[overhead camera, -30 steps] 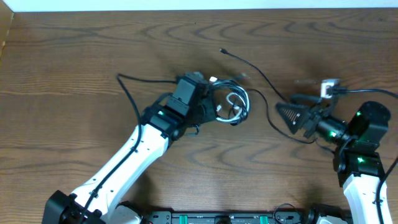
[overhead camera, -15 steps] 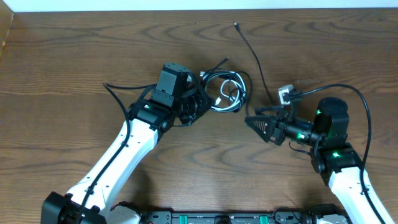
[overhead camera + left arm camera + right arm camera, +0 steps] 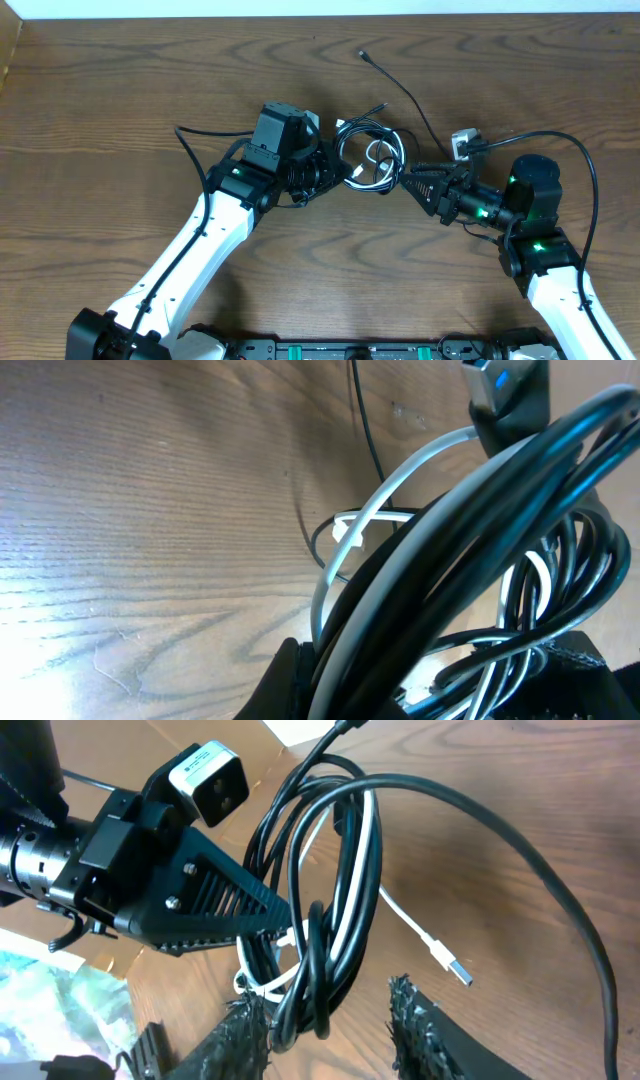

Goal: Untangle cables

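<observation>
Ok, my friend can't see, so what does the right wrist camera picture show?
A looped bundle of black and white cables is held by the left gripper over a wooden table. The right gripper has its fingers apart beside the bundle's lowest loop. A white plug hangs above the wood.

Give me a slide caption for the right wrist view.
Left gripper holds the cables; right gripper open around their lower loops.

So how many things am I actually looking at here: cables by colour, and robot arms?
Black cable: 1, as far as the tangle lets me tell
White cable: 1
Robot arms: 2, the left arm and the right arm
Total: 4
</observation>
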Robot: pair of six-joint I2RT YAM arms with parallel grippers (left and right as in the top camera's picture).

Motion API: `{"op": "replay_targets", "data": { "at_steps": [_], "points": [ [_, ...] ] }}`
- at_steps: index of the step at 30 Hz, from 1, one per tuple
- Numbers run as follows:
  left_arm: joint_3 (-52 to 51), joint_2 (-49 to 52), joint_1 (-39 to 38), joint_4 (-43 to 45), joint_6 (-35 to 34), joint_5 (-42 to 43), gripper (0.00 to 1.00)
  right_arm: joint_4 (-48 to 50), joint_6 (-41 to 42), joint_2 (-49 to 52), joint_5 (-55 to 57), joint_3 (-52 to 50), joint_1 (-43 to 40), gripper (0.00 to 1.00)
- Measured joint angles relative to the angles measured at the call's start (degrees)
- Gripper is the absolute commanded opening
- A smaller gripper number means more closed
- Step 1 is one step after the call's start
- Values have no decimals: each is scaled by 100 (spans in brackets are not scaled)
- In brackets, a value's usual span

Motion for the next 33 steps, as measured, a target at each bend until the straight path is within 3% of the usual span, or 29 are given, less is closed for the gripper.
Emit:
{"op": "replay_targets", "data": {
  "at_steps": [3,8,11,19,27,33],
  "points": [
    [0,0,0,0,2,26,7,4,66,0,17,0,81,31],
    [0,0,0,2,2,111,8,-9,120,28,116,0,269,9],
    [0,0,0,4,26,170,7,-2,273,98,280,0,293,1],
    [0,0,13,59,621,328,8,-404,463,192,846,22,313,1],
    [0,0,789,94,839,538,8,-2159,1043,201,3298,42,369,1],
    [0,0,1047,181,1152,848,8,-1980,1163,201,3672,42,369,1]
  ]
}}
